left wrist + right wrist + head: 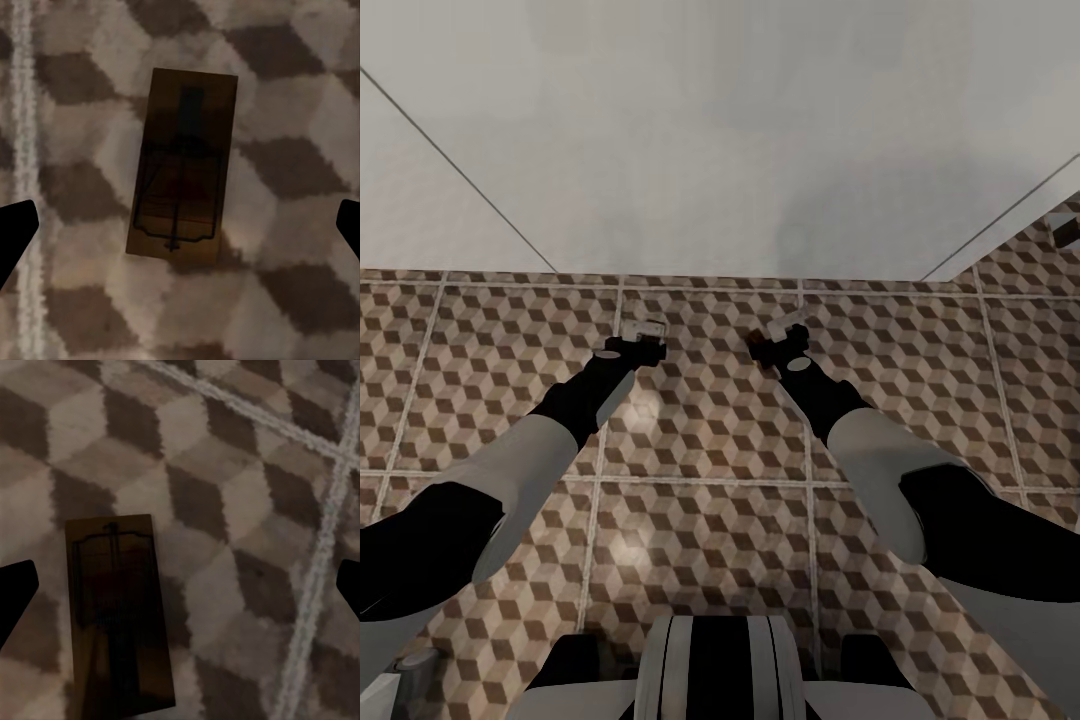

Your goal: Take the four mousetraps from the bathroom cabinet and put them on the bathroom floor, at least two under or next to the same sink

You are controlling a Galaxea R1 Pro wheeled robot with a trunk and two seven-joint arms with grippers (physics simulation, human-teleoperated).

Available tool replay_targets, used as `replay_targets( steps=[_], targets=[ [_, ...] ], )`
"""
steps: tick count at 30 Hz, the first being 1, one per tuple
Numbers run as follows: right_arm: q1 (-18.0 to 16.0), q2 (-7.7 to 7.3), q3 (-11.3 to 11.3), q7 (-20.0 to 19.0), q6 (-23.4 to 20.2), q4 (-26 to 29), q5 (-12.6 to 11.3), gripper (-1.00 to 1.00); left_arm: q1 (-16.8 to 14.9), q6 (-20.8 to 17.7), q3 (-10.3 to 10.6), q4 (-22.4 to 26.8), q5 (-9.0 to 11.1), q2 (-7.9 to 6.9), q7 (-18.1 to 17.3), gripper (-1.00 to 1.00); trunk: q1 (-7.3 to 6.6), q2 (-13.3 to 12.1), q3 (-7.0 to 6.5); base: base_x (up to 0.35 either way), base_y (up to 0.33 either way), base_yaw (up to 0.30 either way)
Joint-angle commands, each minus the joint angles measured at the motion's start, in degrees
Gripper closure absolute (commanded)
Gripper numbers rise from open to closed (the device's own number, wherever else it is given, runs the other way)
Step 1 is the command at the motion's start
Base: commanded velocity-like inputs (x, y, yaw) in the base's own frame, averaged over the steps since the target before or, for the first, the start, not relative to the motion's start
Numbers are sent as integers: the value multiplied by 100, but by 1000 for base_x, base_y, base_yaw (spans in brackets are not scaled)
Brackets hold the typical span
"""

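In the left wrist view a tan mousetrap (184, 169) with a dark wire spring lies flat on the cube-patterned bathroom floor (300, 112). My left gripper (180, 229) is open above it, one black fingertip at each side, well apart from the board. A second mousetrap (120, 615) lies flat on the floor under my open right gripper (180, 592), off toward one finger. In the head view both grippers, left (645, 332) and right (788, 332), reach down to the bathroom floor (700, 420) close to a white surface. The cabinet is out of view.
A large white surface (710, 130) with thin diagonal seams rises just beyond the grippers; I cannot tell whether it is wall or vanity. A small dark object (1066, 230) sits at the far right. Patterned tiles stretch left, right and back toward my base (710, 670).
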State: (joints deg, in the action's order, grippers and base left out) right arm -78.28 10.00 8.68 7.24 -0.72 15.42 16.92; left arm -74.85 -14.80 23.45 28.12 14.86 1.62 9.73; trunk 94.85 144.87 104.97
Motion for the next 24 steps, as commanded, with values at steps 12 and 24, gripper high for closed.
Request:
replay_targets(
  steps=[12, 24],
  targets=[
    [-3, 0, 20, 32, -8, -4, 40, -100, -3, -27, 46, 8, 60, -10, 53, -100, -1, 1, 3, -47, -8, 0],
    [-3, 0, 20, 32, -8, -4, 40, -100, -3, -23, 46, 8, 60, -13, 55, -100, -1, 1, 3, -283, -80, 0]
  ],
)
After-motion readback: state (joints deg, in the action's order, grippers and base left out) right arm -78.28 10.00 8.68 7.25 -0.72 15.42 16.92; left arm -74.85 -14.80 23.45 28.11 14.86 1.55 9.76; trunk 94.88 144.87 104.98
